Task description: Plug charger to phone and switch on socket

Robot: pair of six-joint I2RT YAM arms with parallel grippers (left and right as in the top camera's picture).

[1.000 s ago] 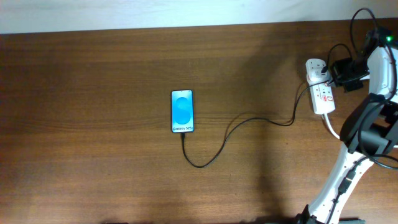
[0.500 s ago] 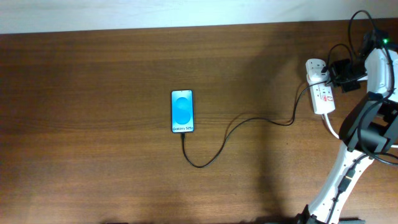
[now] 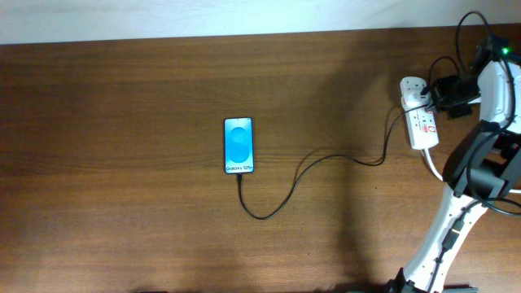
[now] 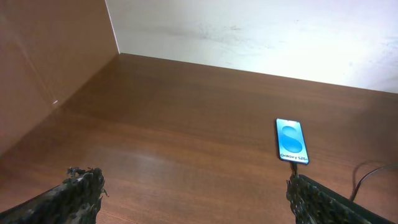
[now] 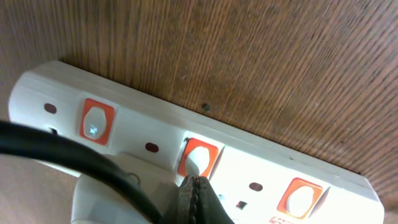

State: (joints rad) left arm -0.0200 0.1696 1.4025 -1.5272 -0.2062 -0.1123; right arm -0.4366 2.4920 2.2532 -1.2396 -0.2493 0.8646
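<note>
The phone [image 3: 238, 146] lies face up mid-table, its blue screen lit; it also shows in the left wrist view [image 4: 291, 140]. The thin black charger cable [image 3: 286, 191] runs from the phone's bottom edge in a loop to the white socket [image 3: 421, 114] at the far right, where its plug sits. My right gripper [image 3: 434, 96] is shut, its tips [image 5: 195, 182] pressing the middle red-framed switch [image 5: 198, 157] of the socket [image 5: 261, 168]. My left gripper [image 4: 193, 190] is open and empty, above bare table well short of the phone.
The thick white cord [image 3: 435, 167] leaves the socket toward the right arm's base [image 3: 476, 175]. The black cable crosses the right wrist view [image 5: 74, 158]. A pale wall [image 4: 261, 31] backs the table and a brown side panel [image 4: 43, 68] stands at the left.
The right gripper has stayed almost still at the socket. The phone, cable and left arm have not moved.
</note>
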